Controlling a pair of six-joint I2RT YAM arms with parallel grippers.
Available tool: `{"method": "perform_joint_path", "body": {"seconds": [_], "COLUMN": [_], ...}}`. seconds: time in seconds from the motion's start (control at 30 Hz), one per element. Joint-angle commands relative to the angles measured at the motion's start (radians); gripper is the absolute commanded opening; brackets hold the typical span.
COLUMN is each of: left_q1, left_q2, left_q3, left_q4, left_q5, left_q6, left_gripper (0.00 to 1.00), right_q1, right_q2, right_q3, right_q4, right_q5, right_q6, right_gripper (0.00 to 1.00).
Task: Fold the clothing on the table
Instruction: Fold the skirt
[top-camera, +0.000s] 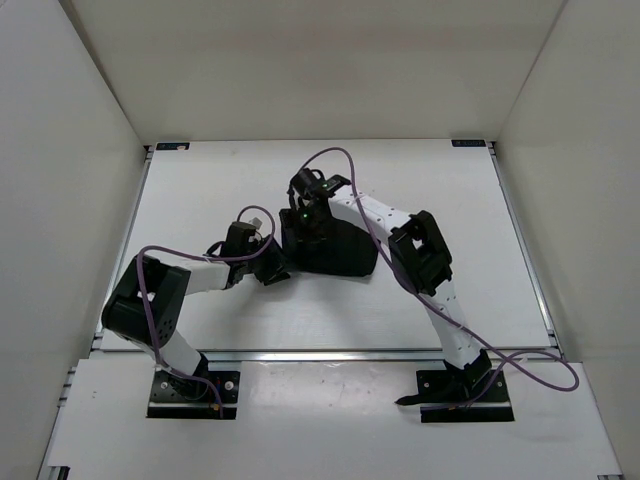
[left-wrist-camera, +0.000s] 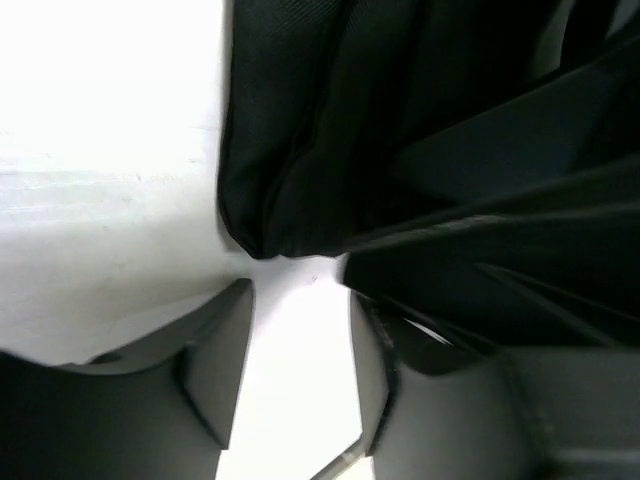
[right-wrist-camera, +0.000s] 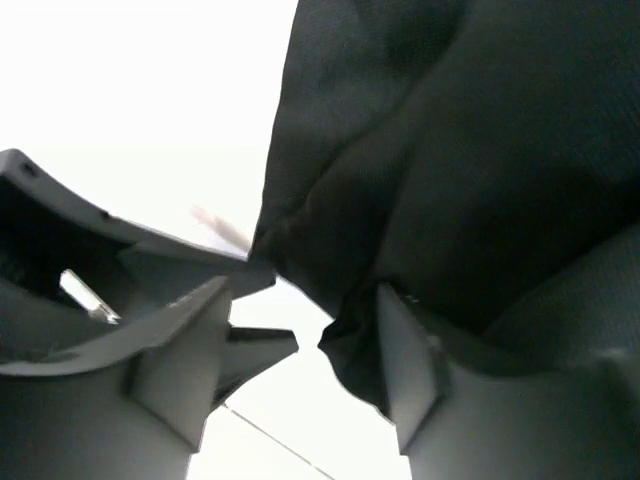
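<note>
White counter (top-camera: 200, 200), boxed in by plain white walls (top-camera: 80, 150) on three sides, metal rail (top-camera: 330, 354) along the near edge.

Skirt (top-camera: 340, 250): black, bunched into a compact folded block roughly mid-counter, slightly toward the right arm's side. Lies flat on the surface.

Left gripper (top-camera: 272, 270): low at the block's near-left corner, just beside the fabric. Left wrist view: jaws well apart, bare counter showing in the gap between the fingers (left-wrist-camera: 225, 370). A rounded corner of the skirt (left-wrist-camera: 400, 150) sits just ahead of the fingertips, and the other gripper's fingers reach in over the right-hand finger. Nothing clamped.

Right gripper (top-camera: 305, 215): at the near-left corner of the block, beside the left gripper, arm reaching in from the right. Right wrist view: jaws apart here too. The skirt (right-wrist-camera: 450, 150) fills the upper right, and one fold hangs against the inner face of the right-hand finger (right-wrist-camera: 410, 370). The other finger stands clear of the cloth, with counter visible between. No grip.

Purple cable (top-camera: 335, 151) loops above the right wrist.
</note>
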Motion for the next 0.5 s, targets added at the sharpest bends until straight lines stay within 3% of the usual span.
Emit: {"method": "perform_joint_path", "body": {"seconds": [0.0,0.1,0.17,0.2,0.23,0.37,0.47], "left_q1": [0.008,0.011,0.020,0.022,0.028,0.071,0.115], "left_q2": [-0.022,-0.073,-0.119,-0.151,-0.188,-0.333,-0.424], "left_q3": [-0.043,-0.055,-0.046,-0.041,-0.035,-0.038,-0.033], "left_q4": [-0.096,-0.130,-0.165,-0.214,-0.251,-0.360,-0.458], "left_q5": [-0.035,-0.040,-0.051,-0.066,-0.075,-0.095,-0.104], "left_q6": [-0.001,-0.023,-0.010,-0.010,-0.006,0.042,0.078], "left_gripper": [0.57,0.59,0.66,0.69,0.69,0.72,0.72], "right_q1": [0.007,0.012,0.004,-0.001,-0.011,-0.066,-0.147], "right_q2": [-0.090,-0.141,-0.181,-0.219,-0.259,-0.409,-0.604], "right_q3": [0.097,0.132,0.139,0.133,0.117,-0.033,-0.356], "right_q4": [-0.129,-0.220,-0.255,-0.269,-0.281,-0.263,-0.139], "right_q5": [0.012,0.113,0.161,0.172,0.191,0.224,0.163], "right_q6": [-0.027,-0.044,-0.053,-0.057,-0.063,-0.078,-0.086], "right_gripper": [0.63,0.74,0.79,0.94,0.99,0.99,0.99]}}
